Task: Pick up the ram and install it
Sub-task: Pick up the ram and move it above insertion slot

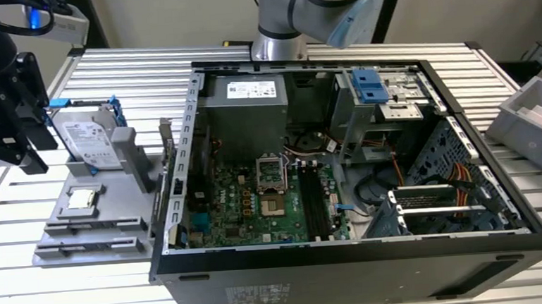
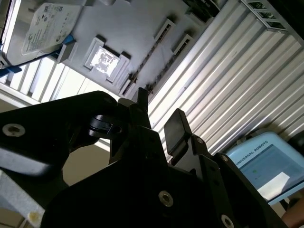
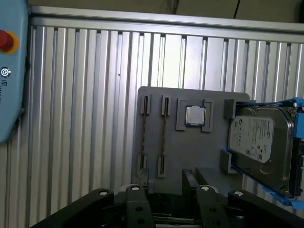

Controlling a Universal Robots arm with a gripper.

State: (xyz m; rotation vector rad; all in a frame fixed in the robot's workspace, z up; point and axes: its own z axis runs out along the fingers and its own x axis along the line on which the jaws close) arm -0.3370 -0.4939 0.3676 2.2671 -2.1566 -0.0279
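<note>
Two thin dark ram sticks (image 3: 144, 137) stand on edge in the slot holders of a grey fixture (image 3: 190, 152); they also show as narrow lines (image 2: 142, 71) in the second wrist view. My gripper (image 3: 166, 183) hovers above the fixture's edge, apart from the sticks, open with nothing between its black fingers (image 2: 176, 127). In the exterior view the gripper (image 1: 25, 139) hangs at the far left, beside the fixture (image 1: 97, 226). The open computer case (image 1: 353, 256) lies in the middle, its black memory slots (image 1: 314, 206) bare on the green motherboard.
On the fixture sit a silver hard drive (image 1: 91, 138) in a blue-edged bracket and a small square processor chip (image 1: 82, 199). A grey bin (image 1: 533, 125) stands at the exterior view's right. A blue pendant (image 3: 9, 71) lies on the slatted aluminium table (image 1: 125, 69).
</note>
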